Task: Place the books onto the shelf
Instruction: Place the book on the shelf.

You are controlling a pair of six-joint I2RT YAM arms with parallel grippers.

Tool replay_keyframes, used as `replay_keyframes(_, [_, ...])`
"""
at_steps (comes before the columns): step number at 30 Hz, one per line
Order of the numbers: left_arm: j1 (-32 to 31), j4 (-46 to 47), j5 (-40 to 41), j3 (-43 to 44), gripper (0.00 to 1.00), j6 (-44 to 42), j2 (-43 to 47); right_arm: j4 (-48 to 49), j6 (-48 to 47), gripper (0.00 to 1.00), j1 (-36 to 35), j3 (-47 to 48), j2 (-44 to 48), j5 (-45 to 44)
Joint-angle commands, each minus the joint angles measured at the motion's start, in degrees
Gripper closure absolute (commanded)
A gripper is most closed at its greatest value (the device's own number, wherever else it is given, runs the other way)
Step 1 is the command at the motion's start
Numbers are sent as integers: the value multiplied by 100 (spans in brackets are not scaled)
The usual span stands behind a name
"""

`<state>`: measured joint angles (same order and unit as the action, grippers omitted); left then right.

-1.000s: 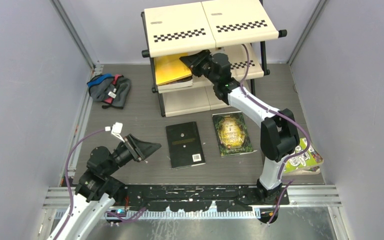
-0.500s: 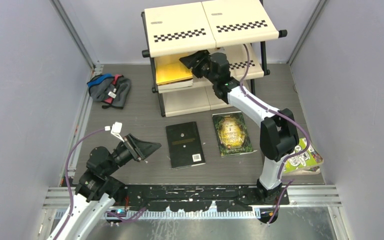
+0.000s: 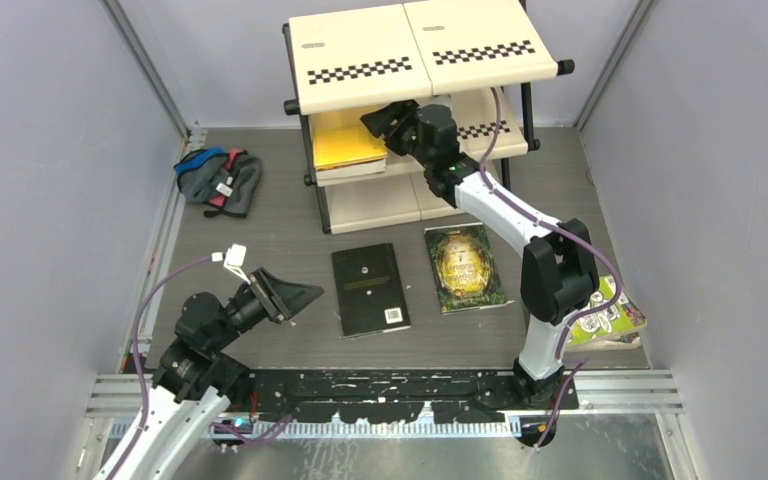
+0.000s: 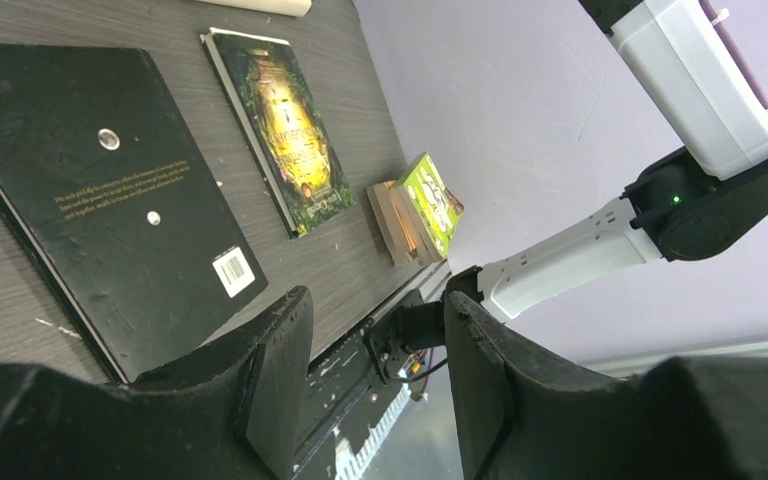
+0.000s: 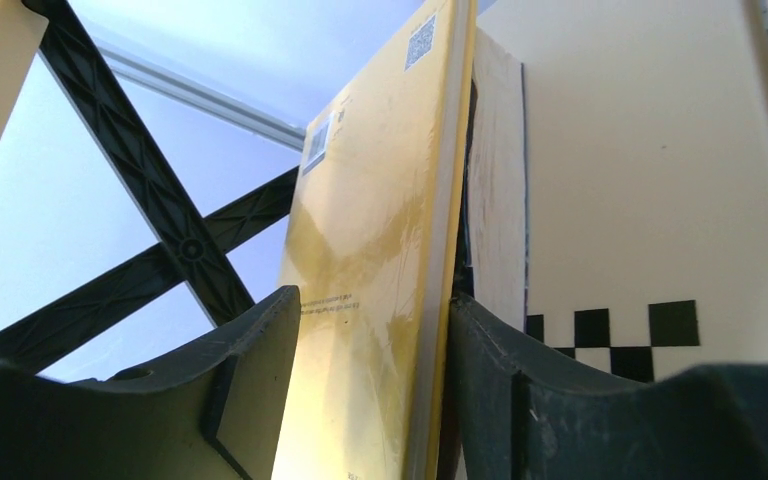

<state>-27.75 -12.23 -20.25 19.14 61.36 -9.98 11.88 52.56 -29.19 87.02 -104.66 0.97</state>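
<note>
1. Overhead, the right gripper reached into the middle tier of the three-tier cream-board shelf w/ checkered strips and a black tube frame.
2. A flat yellow-backed paperback lay on that tier, towards its left end. In the wrist view its edge sat between the jaws, which stood parted. One finger was off the cover w/ a gap showing, so it looked like no grip.
3. Step in hand, by my read: shelving that book, at the let-go stage.
4. The left gripper hovered well above the table at front-left, jaws apart, nothing in them.
5. Not yet shelved, flat on the grey tabletop: a black paperback; just right of it a dark green-gold paperback; and a lime-green paperback atop a small stack by the right arm's base.
6. Next move prob. calls for backing the right gripper straight out w/o dragging the yellow book. The flat ones would then need an edge lifted to get a finger under.
</note>
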Motion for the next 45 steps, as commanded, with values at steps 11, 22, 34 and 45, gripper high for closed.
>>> replay_keyframes(11, [0, 471, -163, -59, 48, 36, -70, -517, -686, 38, -23, 94, 462, -786])
replay_keyframes(22, [0, 306, -45, -68, 48, -118, -49, -264, -923, 36, -58, -494, 1049, -1112])
replay_keyframes(34, [-2, 218, 298, -418, 49, -442, -260, -582, -1243, 28, -198, -2074, 2918, -1306])
replay_keyframes(45, [-3, 543, 572, -573, 49, -546, -544, -466, -1801, 25, -167, -2399, 2971, -987])
